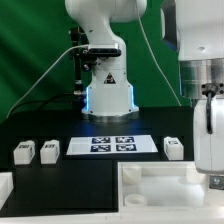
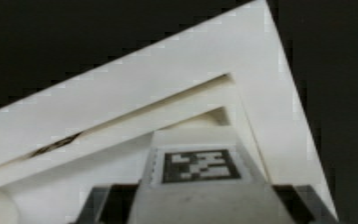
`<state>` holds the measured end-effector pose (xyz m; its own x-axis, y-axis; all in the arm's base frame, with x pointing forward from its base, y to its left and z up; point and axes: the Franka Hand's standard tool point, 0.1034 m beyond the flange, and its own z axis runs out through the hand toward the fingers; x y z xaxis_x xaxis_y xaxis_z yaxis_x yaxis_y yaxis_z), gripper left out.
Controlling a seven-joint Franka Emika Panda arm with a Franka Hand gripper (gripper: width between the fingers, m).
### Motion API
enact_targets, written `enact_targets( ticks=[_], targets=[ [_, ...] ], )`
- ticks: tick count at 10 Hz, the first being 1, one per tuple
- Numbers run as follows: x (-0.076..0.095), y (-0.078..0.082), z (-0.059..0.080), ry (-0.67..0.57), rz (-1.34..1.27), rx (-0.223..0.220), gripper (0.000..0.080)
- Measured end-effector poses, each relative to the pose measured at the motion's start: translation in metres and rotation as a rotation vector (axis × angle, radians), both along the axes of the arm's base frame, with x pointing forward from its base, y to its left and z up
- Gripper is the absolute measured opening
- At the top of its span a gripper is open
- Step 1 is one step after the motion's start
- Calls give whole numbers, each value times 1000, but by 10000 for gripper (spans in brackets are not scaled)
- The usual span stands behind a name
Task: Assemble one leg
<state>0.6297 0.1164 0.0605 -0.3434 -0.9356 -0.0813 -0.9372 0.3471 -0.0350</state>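
In the wrist view, my gripper (image 2: 208, 203) is shut on a leg (image 2: 202, 166), a small white block with a black-and-white tag facing the camera. The dark fingers (image 2: 119, 204) press on both of its sides. The leg hangs over a corner of the large white tray-like part (image 2: 158, 95), near its raised rim. In the exterior view, my gripper (image 1: 210, 150) is at the exterior view's right, above that part (image 1: 160, 185); the held leg is hard to make out there. Three more legs lie on the black table: two at the exterior view's left (image 1: 23, 152) (image 1: 47, 151) and one right of the middle (image 1: 173, 148).
The marker board (image 1: 110, 145) lies flat mid-table in front of the robot base (image 1: 108, 95). A green backdrop stands behind. The tray-like part fills the front right of the table, and a white edge (image 1: 5, 190) shows at the front left.
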Motion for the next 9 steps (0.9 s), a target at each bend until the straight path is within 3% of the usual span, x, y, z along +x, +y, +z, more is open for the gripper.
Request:
enact_targets(
  ticks=[2, 3, 4, 5, 7, 9],
  targets=[
    [0, 1, 0, 0, 11, 0, 297],
    [0, 1, 0, 0, 14, 0, 523],
    [0, 4, 1, -4, 18, 1, 523],
    [-1, 11, 7, -17, 27, 6, 627],
    [1, 22, 23, -38, 35, 25, 643],
    [1, 27, 27, -42, 42, 27, 648]
  ],
)
